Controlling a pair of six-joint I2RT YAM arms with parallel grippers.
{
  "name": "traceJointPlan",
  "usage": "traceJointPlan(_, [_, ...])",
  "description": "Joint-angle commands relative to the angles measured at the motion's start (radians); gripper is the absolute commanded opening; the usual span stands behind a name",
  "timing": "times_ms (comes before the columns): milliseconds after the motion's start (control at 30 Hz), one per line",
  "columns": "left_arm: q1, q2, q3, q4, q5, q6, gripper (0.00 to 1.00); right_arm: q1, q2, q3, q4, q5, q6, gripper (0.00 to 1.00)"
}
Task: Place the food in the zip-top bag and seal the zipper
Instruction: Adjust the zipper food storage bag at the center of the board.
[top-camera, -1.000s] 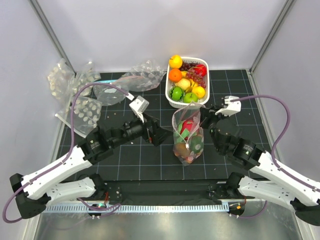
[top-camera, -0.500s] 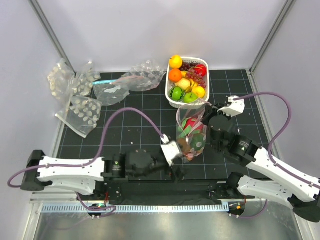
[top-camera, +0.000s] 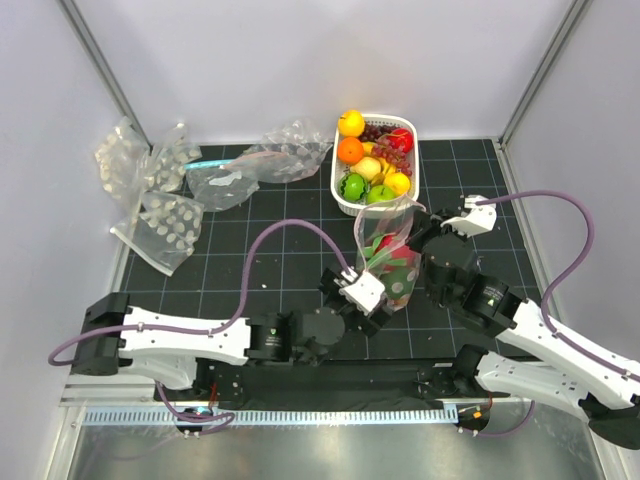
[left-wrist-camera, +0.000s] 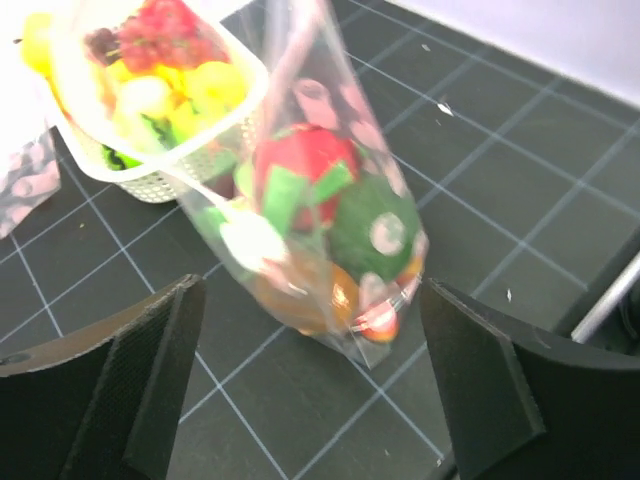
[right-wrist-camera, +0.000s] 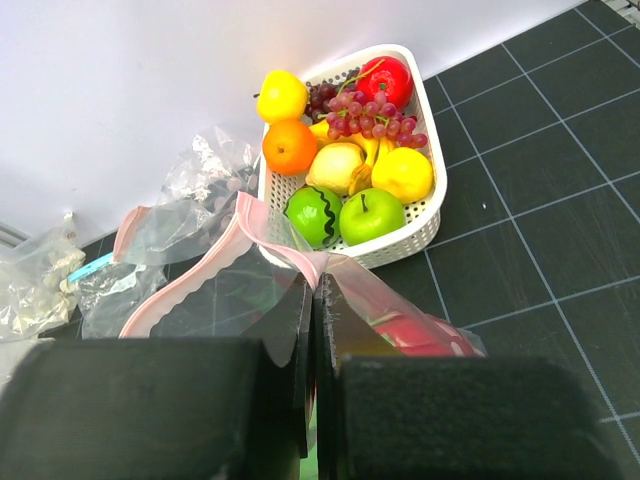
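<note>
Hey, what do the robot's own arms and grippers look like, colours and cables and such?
The left arm and right arm have white shell links, black joints and a looping purple cable each, with a white camera block at the wrist. The left gripper and right gripper have broad, matte black fingers with finely textured faces.

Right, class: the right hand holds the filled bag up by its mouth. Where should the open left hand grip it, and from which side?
Probably the free pink zipper strip, beside where the right hand pinches it, coming from the robot's left. It is flat and thin; the zip-top bag bulges below with food and would likely slip.
</note>
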Motion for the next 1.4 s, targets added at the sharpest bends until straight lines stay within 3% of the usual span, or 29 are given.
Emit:
traceJointPlan(0, [0.056,-0.067,-0.001,0.065,-0.002,-0.081,0.9,-0.001,-0.01,0.005,0.105,0.029,0.038,0.01])
traceJointPlan(100, [0.122,-0.113,-0.024,0.058,0.092,-0.13,0.77,0.0,-0.013,-0.001,0.111,0.023,0.038,0.01])
traceJointPlan(133, [0.145,-0.119,-0.034,0.061,0.153,-0.133,0.65,0.0,-0.013,-0.003,0.113,0.02,0.038,0.01])
traceJointPlan(200, [0.172,-0.118,-0.024,0.029,0.195,-0.127,0.54,0.0,-0.013,-0.006,0.119,0.019,0.036,0.01])
traceJointPlan(300, [0.205,-0.098,0.026,-0.052,0.242,-0.141,0.26,0.0,-0.009,-0.007,0.122,0.016,0.036,0.01])
traceJointPlan(333, [0.234,-0.095,0.034,-0.07,0.262,-0.151,0.06,0.0,-0.007,-0.007,0.122,0.016,0.035,0.01])
traceJointPlan(367, [0.248,-0.096,0.045,-0.085,0.299,-0.165,0.0,0.0,-0.009,-0.007,0.122,0.018,0.035,0.01])
traceJointPlan(533, [0.352,-0.173,0.013,-0.119,0.382,-0.245,0.0,0.0,-0.016,-0.012,0.15,-0.025,-0.016,0.05])
traceJointPlan(567, [0.367,-0.194,0.003,-0.119,0.396,-0.25,0.0,0.0,-0.013,-0.012,0.159,-0.042,-0.039,0.2])
traceJointPlan(600, [0.402,-0.229,-0.017,-0.117,0.435,-0.251,0.0,0.0,-0.013,-0.006,0.173,-0.089,-0.094,0.26])
traceJointPlan(867, [0.489,-0.392,-0.096,-0.087,0.61,-0.196,0.0,0.0,-0.033,0.028,0.17,-0.408,-0.341,0.62])
traceJointPlan(1000, [0.495,-0.423,-0.098,-0.11,0.681,-0.159,0.0,0.0,-0.05,0.016,0.199,-0.53,-0.404,0.7])
traceJointPlan(1233, [0.495,-0.4,-0.103,-0.12,0.63,-0.148,0.0,0.002,-0.068,-0.004,0.245,-0.632,-0.461,0.76])
traceJointPlan(1367, [0.495,-0.411,-0.106,-0.12,0.652,-0.144,0.0,0.0,-0.079,-0.079,0.355,-0.888,-0.569,0.78])
